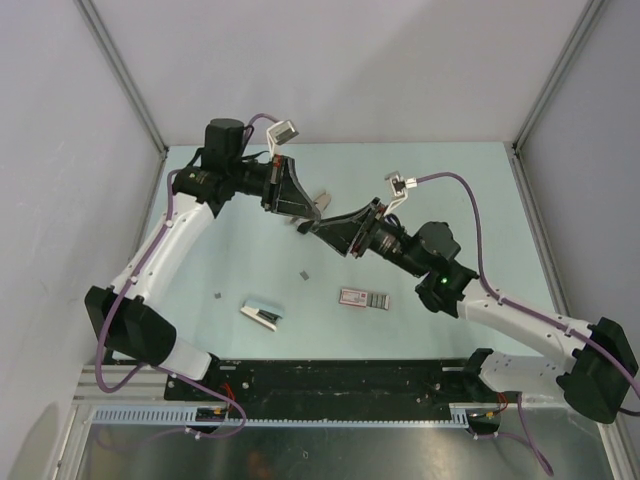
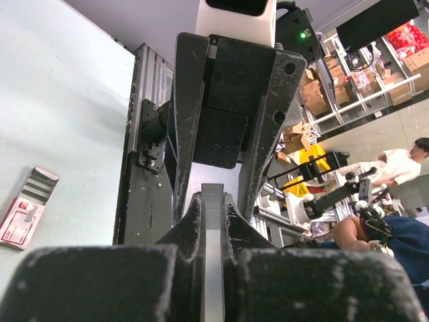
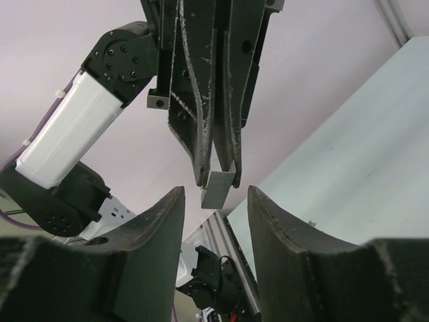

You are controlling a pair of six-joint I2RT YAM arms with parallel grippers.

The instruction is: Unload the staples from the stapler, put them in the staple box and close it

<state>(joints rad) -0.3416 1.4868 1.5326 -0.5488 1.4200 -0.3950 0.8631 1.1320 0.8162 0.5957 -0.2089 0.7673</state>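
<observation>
On the top camera the stapler (image 1: 352, 297) lies flat with the staples (image 1: 377, 300) off to its right, while my left gripper (image 1: 318, 204) and right gripper (image 1: 308, 226) meet aloft, well beyond the stapler. The left wrist shows that gripper clenched on a thin grey channel (image 2: 213, 268). The right wrist shows the other spread and empty; the staples look light and brittle, so I'd pinch their long edges.

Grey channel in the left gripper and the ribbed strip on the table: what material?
The grey channel: likely sheet metal, matte finish; thin, even U-shaped walls, though plastic is possible. The ribbed strip: likely bare metal; silvery ridges catching light.
</observation>
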